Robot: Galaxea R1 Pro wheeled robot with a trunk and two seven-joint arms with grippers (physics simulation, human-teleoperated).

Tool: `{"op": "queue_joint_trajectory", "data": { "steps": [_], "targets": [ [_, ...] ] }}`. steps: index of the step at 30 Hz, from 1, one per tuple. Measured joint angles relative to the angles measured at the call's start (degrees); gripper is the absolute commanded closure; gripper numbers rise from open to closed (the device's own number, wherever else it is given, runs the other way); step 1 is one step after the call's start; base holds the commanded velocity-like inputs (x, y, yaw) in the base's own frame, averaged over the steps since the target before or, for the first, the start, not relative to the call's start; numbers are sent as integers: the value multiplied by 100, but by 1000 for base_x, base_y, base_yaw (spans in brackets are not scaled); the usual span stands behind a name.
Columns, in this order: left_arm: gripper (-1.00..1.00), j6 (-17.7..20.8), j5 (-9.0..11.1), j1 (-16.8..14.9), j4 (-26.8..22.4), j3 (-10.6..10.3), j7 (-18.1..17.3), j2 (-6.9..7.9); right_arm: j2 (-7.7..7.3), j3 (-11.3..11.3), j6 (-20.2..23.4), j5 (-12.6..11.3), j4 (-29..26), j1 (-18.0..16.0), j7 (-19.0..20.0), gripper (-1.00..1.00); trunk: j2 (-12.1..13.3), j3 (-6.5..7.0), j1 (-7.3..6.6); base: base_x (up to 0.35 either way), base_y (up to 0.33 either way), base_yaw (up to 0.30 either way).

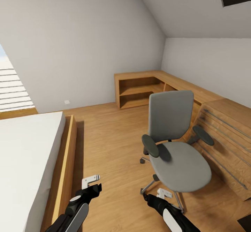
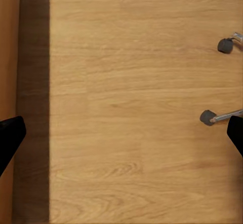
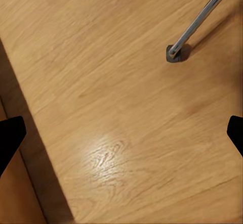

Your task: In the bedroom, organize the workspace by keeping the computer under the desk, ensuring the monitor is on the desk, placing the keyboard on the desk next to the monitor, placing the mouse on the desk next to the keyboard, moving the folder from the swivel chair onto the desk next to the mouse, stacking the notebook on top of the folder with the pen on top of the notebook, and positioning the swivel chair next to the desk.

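Note:
The swivel chair [image 1: 174, 144], grey with black armrests, stands on the wooden floor right of centre, and its seat is bare. Two of its castors [image 2: 207, 117] appear in the left wrist view, and a chrome leg with a castor [image 3: 177, 52] in the right wrist view. My left gripper [image 1: 91, 181] [image 2: 121, 135] hangs open over the floor beside the bed frame. My right gripper [image 1: 163, 193] [image 3: 121, 137] is open low in front of the chair's base, touching nothing. The desk, computer, monitor, keyboard, mouse, folder, notebook and pen are out of view.
A bed [image 1: 24, 155] with a white mattress and wooden frame fills the left. A low wooden shelf unit [image 1: 139, 89] runs along the far corner. A wooden drawer unit [image 1: 226, 137] stands right behind the chair. Open floor [image 1: 108, 137] lies between bed and chair.

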Motion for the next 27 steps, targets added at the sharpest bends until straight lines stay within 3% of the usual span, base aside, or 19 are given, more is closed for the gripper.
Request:
{"op": "queue_joint_trajectory", "data": {
  "steps": [3, 19, 27],
  "targets": [
    [-100, 2, 3, -1, -13, -2, 0, -5, -2, -68, 9, -1, 31, -1, -3, -100, 0, 0, 0, 12, 0, 0],
    [-100, 3, 35, 0, -13, -37, 9, -21, -33, -122, 1, -1, 129, -2, -2, -100, -640, -287, 351, 1, 0, 0],
    [-100, -17, 23, -2, 106, -117, -22, -18, -33, -122, -17, -1, 129, -2, -2, -100, -642, -287, 350, 53, 0, 0]
  ]
}}
